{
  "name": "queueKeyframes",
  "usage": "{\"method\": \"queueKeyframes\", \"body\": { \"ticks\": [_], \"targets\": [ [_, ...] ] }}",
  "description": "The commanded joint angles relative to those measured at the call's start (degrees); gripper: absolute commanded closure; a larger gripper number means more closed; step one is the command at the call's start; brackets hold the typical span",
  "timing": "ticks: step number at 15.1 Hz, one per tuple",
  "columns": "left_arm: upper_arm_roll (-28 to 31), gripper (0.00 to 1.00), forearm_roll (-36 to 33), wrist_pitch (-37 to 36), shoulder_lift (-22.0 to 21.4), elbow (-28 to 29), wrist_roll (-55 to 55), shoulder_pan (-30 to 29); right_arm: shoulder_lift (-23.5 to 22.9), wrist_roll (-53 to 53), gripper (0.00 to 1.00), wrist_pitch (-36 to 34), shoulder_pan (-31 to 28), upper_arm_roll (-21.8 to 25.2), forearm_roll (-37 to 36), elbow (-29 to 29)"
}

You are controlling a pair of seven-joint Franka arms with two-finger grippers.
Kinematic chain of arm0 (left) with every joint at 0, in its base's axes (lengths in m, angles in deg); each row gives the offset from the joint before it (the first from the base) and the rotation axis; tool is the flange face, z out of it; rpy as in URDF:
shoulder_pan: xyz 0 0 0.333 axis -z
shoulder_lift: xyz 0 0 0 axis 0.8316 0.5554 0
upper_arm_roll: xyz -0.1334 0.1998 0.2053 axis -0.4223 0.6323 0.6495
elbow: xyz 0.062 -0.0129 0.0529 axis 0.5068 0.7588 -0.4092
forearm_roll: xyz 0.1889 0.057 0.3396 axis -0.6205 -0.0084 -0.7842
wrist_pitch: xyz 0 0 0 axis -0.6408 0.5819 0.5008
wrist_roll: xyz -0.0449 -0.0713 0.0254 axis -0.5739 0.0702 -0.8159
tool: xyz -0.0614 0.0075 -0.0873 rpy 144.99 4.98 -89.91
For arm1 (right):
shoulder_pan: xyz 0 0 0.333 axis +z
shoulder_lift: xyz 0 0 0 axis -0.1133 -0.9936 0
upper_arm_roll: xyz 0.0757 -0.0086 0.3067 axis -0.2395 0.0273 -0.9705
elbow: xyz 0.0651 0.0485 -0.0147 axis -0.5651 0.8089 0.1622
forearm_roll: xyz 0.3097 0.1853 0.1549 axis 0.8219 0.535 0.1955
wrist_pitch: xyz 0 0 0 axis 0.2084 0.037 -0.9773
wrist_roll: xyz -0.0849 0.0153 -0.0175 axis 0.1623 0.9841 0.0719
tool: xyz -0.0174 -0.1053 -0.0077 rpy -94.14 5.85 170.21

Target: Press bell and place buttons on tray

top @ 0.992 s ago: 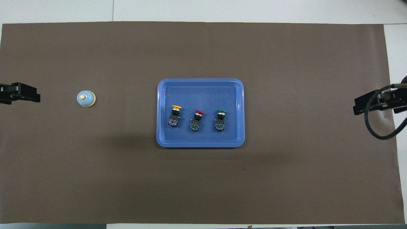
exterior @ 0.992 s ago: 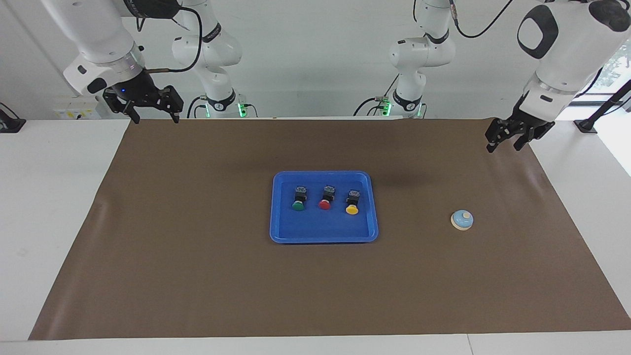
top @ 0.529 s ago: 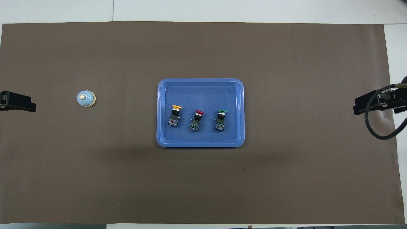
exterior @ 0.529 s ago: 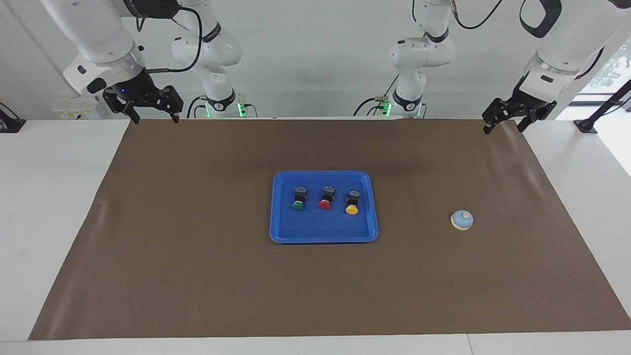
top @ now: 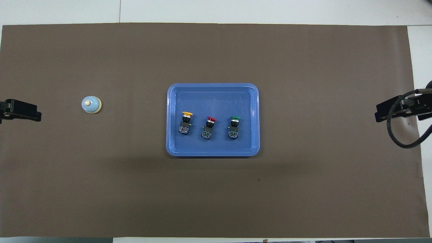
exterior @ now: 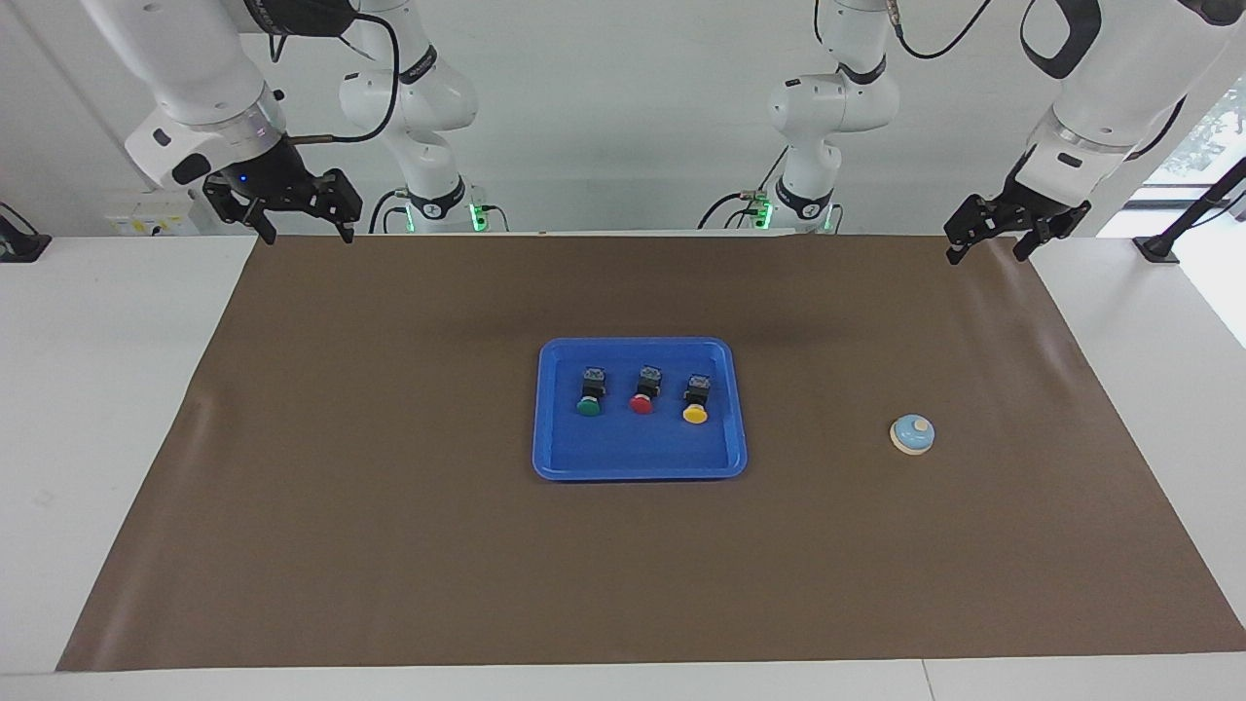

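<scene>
The blue tray (exterior: 633, 456) lies mid-mat and also shows in the overhead view (top: 212, 96). In it stand three buttons in a row: green (exterior: 589, 406), red (exterior: 641, 403) and yellow (exterior: 695, 413); overhead they show as yellow, red (top: 211, 119) and green. The light-blue bell (exterior: 913, 433) sits on the mat toward the left arm's end, also seen overhead (top: 91, 104). My left gripper (exterior: 985, 251) hangs open and empty over the mat's end by its base. My right gripper (exterior: 304, 234) waits open and empty over the mat at its own end.
A brown mat (exterior: 389, 545) covers most of the white table (exterior: 107, 389). In the overhead view only the tips of the left gripper (top: 33, 114) and right gripper (top: 381, 113) show at the mat's ends.
My left gripper has risen and drawn back from over the mat toward its base, with its fingers spread wider. The right arm, tray, buttons and bell have not moved.
</scene>
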Motion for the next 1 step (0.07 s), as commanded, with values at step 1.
{"method": "queueKeyframes", "body": {
  "ticks": [1],
  "targets": [
    [0.28,0.00,0.70,-1.90,0.59,-1.50,0.19,0.54,1.08,1.08,0.00,0.34,-1.09,-0.74,0.22,1.00]
  ]
}}
